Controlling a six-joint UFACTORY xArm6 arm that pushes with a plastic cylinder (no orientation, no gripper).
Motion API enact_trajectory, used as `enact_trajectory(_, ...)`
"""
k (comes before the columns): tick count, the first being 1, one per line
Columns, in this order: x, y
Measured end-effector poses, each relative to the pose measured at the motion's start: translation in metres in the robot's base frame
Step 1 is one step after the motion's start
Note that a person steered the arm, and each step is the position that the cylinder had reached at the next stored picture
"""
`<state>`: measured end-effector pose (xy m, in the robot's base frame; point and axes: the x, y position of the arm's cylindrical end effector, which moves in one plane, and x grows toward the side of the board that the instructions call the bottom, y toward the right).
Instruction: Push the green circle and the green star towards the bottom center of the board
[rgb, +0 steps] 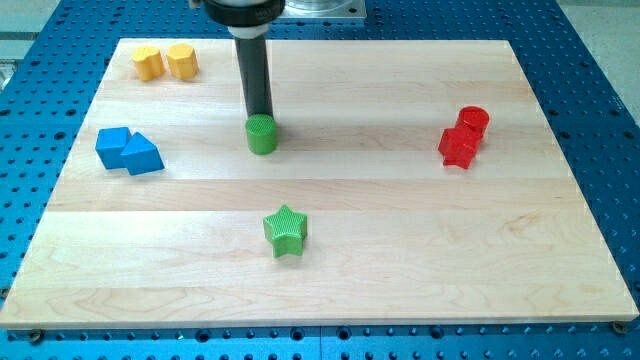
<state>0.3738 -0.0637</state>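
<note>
A robotics lab bench, set up for a test

The table (420, 220) is a plain board of pale wood, and all around the table there is a blue metal plate (600, 120) with regular rows of small holes, the kind used to fix equipment in a laboratory. Above the top edge of the table a grey machine mount (325, 8) is visible, and from it a dark rod comes down to the table. On the table lie only small plastic blocks in clean colours: yellow near its top-left corner, blue at its left side, red at its right side, green near its middle. Nothing domestic surrounds the table.
</note>
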Motion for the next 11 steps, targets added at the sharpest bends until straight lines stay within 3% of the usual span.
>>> enact_trajectory(3, 0.132, 0.008)
enact_trajectory(6, 0.152, 0.018)
enact_trajectory(7, 0.134, -0.009)
enact_trajectory(8, 0.148, -0.063)
enact_trajectory(9, 0.167, -0.063)
enact_trajectory(10, 0.162, -0.008)
enact_trajectory(11, 0.142, 0.008)
